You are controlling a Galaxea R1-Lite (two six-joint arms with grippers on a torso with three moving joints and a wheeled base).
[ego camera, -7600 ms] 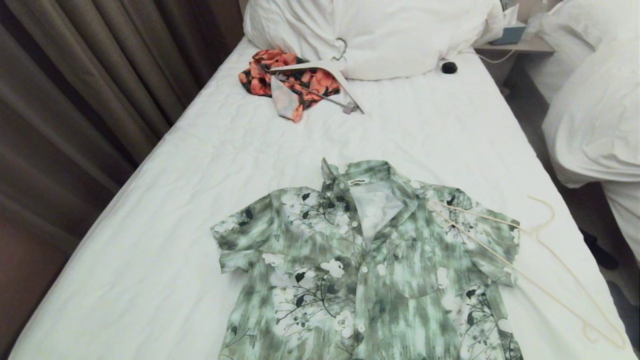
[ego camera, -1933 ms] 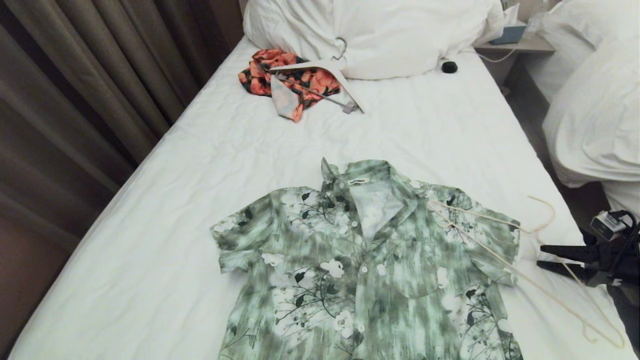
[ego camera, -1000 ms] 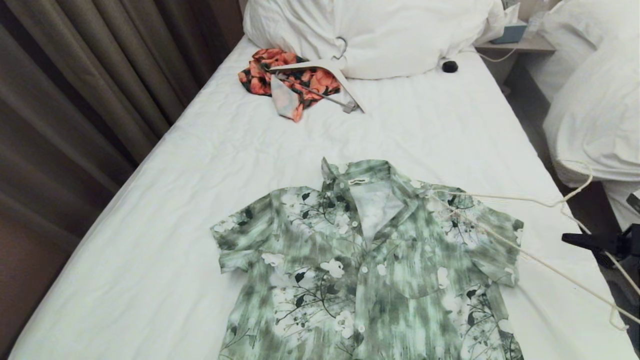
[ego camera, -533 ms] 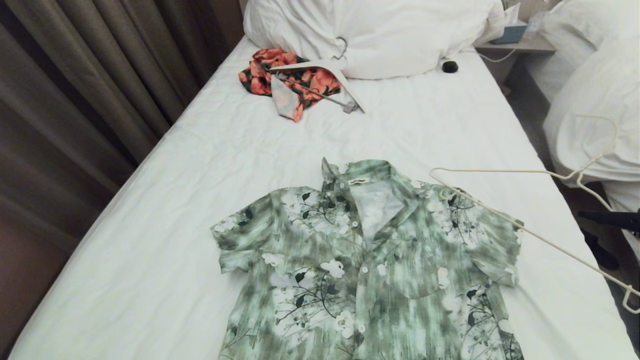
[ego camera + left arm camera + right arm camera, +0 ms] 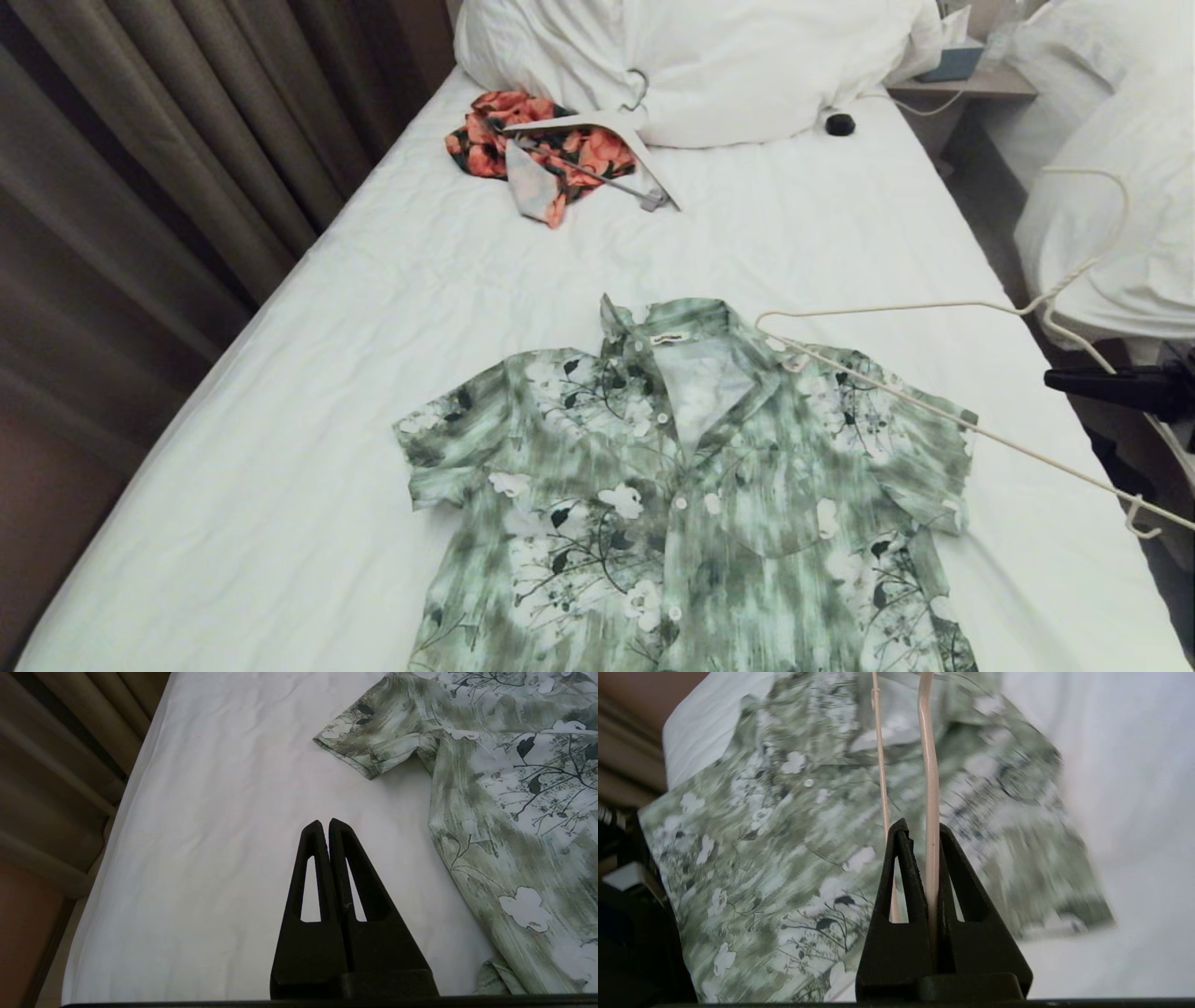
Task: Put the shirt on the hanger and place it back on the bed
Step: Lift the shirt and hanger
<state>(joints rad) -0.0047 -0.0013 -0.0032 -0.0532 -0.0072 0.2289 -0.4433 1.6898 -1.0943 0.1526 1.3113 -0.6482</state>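
The pale green floral shirt [image 5: 691, 485] lies flat and face up on the bed's white sheet [image 5: 373, 373], collar toward the pillows. The thin cream hanger [image 5: 896, 308] is off the sheet and tilted, its far end over the shirt's collar side and its hook raised toward the other bed. At the bed's right edge my right gripper [image 5: 1055, 378] is shut on one of the hanger's arms. In the right wrist view the rod [image 5: 928, 765] runs out from between the closed fingers [image 5: 924, 828] over the shirt [image 5: 794, 835]. My left gripper [image 5: 324, 822] is shut and empty over bare sheet beside a sleeve [image 5: 373, 746].
An orange-and-black garment [image 5: 541, 149] with a thicker white hanger [image 5: 597, 121] lies near the pillows and duvet [image 5: 709, 65]. A small black object [image 5: 839, 124] sits by them. Curtains [image 5: 140, 187] run along the left; another bed [image 5: 1111, 215] and a bedside table [image 5: 971, 84] stand on the right.
My right gripper came in from the right, shut on the hanger and lifted it off the sheet. In the last second the hanger rose and swung left toward the collar. The shirt stayed put.
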